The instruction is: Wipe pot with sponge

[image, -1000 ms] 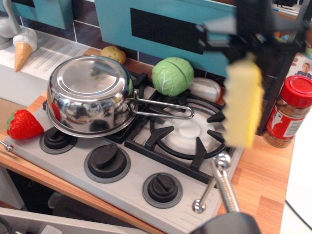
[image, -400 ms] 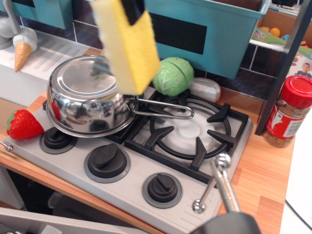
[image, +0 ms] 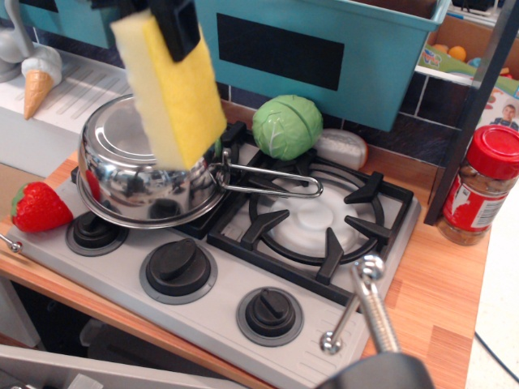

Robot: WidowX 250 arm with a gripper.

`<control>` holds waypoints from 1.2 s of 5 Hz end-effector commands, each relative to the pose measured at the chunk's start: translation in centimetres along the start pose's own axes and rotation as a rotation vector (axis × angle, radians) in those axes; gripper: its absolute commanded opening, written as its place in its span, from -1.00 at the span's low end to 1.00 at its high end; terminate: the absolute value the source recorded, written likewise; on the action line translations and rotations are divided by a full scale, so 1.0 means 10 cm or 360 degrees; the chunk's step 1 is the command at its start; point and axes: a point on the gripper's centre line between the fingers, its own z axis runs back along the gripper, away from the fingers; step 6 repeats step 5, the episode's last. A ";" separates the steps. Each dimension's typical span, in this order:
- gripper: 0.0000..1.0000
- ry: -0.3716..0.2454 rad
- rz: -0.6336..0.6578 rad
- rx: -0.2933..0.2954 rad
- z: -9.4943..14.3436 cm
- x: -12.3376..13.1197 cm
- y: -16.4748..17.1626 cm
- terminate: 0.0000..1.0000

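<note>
Bright, even illumination from above, with soft, short shadows under the burner grate (image: 320, 215) and control knobs (image: 178, 267). Specular highlights and mirror reflections cover the pot (image: 130, 174), while the sponge (image: 170, 85) and the black gripper (image: 180, 28) clamping it appear softened by motion blur. The metal rod (image: 375, 312) in the near foreground is out of focus.

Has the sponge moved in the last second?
Yes. The sponge, held by the claw, went left from the right burner, past the cabbage, and now sits over the pot.
</note>
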 end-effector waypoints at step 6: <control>-1.00 0.0071 0.0249 0.0281 0.25 0.18 1.05 1.00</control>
